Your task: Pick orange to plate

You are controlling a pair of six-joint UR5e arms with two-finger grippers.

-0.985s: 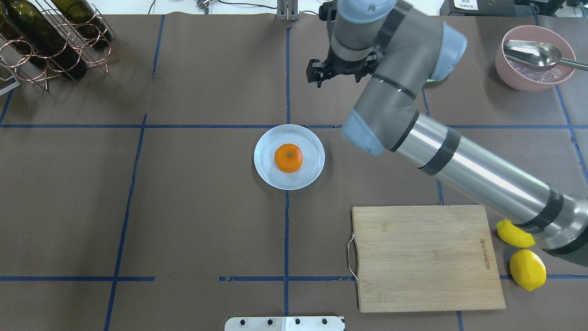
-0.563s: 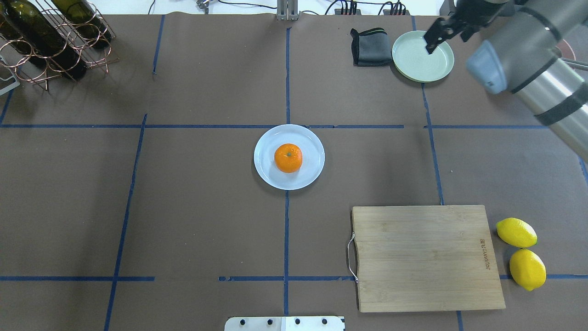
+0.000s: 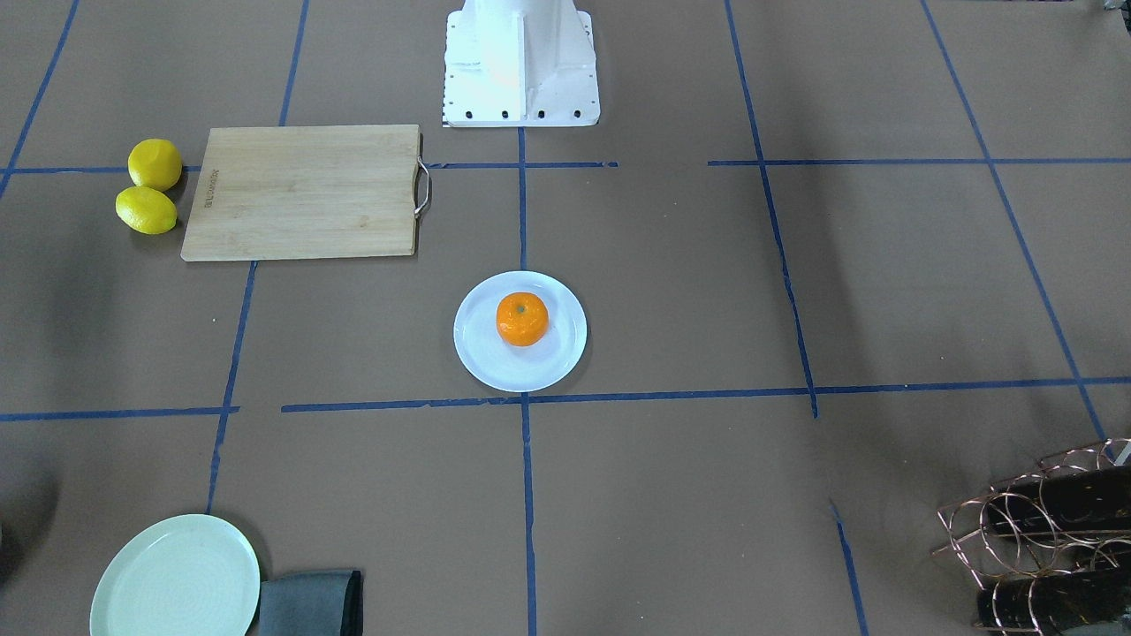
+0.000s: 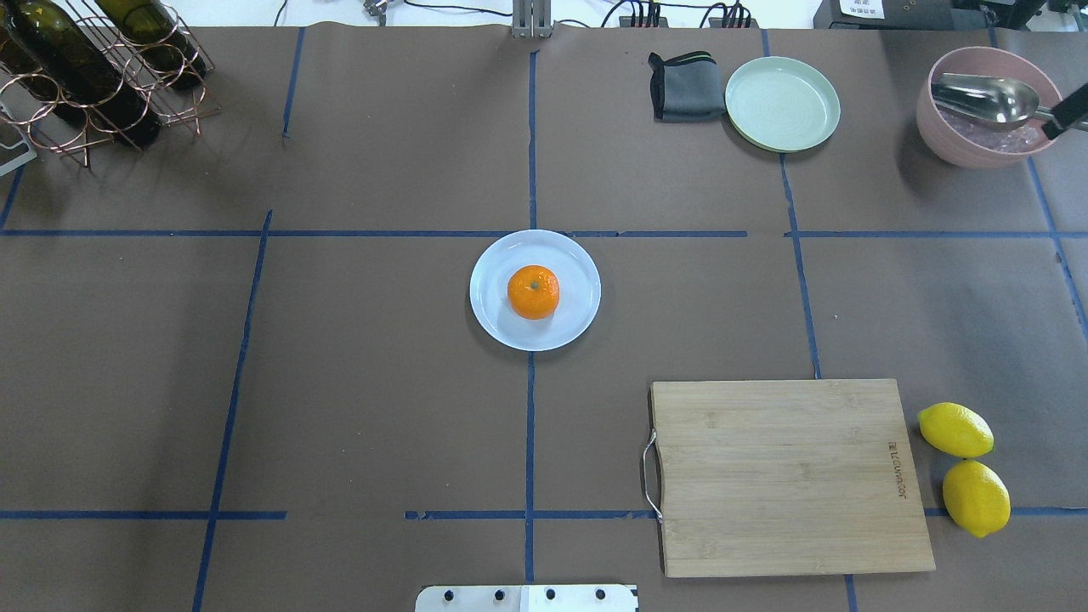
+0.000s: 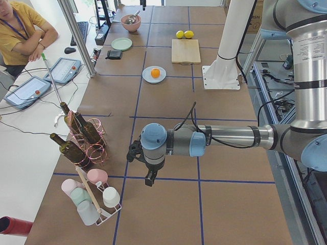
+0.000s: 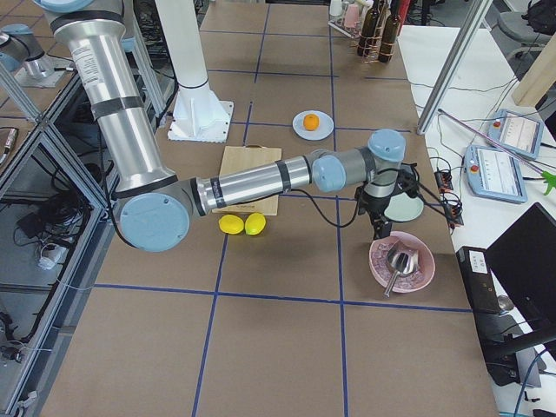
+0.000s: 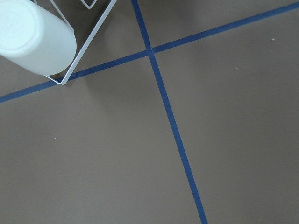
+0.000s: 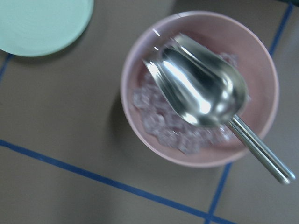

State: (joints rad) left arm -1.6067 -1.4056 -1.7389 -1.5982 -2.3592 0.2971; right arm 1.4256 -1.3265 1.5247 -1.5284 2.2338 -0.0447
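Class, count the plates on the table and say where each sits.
2. The white plate sits mid-table holding the orange; the pale green plate lies far from the robot, on its right, beside a dark cloth. None seems hidden.

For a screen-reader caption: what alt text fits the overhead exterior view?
An orange sits centred on a white plate mid-table, on brown paper taped with blue lines. Lower right: a bamboo cutting board and two lemons; upper right: a grey cloth, pale green plate and pink bowl holding a metal scoop; upper left: racked wine bottles.
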